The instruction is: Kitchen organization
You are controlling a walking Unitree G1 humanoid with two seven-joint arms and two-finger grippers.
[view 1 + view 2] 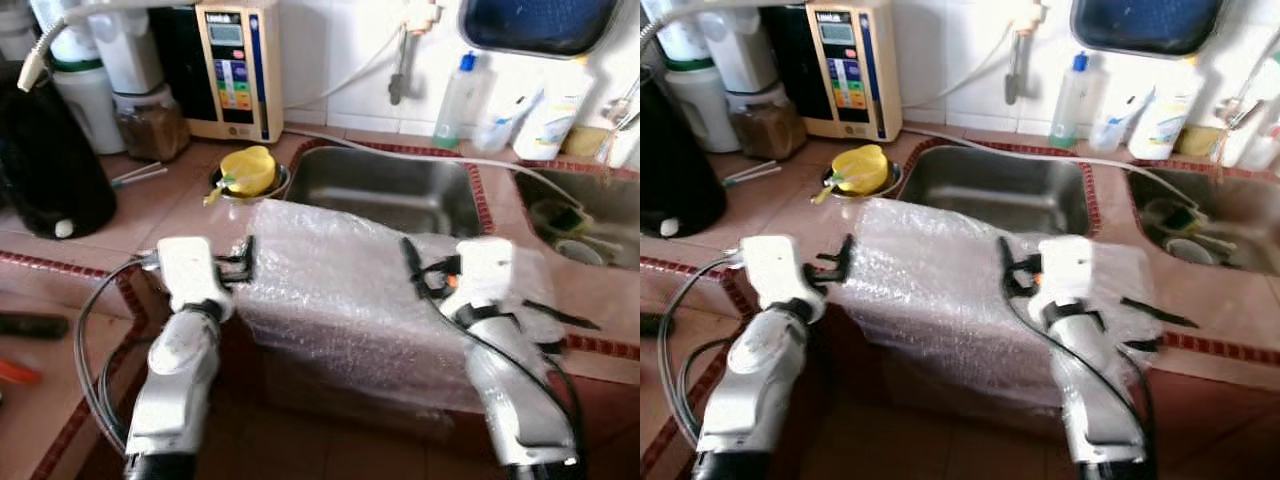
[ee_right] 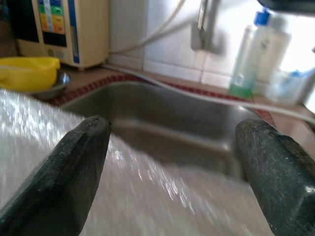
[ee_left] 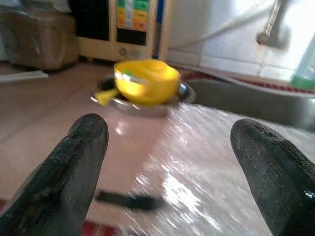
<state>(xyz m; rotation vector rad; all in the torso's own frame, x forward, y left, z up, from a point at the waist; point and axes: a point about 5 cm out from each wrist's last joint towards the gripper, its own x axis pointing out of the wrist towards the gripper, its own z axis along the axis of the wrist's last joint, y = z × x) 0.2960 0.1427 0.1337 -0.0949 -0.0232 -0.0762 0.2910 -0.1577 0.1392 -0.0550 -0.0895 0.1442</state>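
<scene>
A sheet of clear bubble wrap (image 1: 340,290) drapes over the counter's front edge, just before the steel sink (image 1: 390,190). My left gripper (image 1: 245,262) is open at the wrap's left edge, fingers (image 3: 74,172) spread with nothing between them. My right gripper (image 1: 418,270) is open over the wrap's right part, its fingers (image 2: 69,177) wide apart above the plastic. A yellow cup (image 1: 248,170) sits in a small steel bowl (image 3: 142,103) on the counter beyond the left gripper.
A water ioniser (image 1: 235,65) and jars (image 1: 150,120) stand at the back left, next to a black appliance (image 1: 45,160). Bottles (image 1: 460,100) line the wall behind the sink. A second basin (image 1: 580,225) with dishes lies at the right. The counter's tiled edge (image 1: 60,262) runs in front.
</scene>
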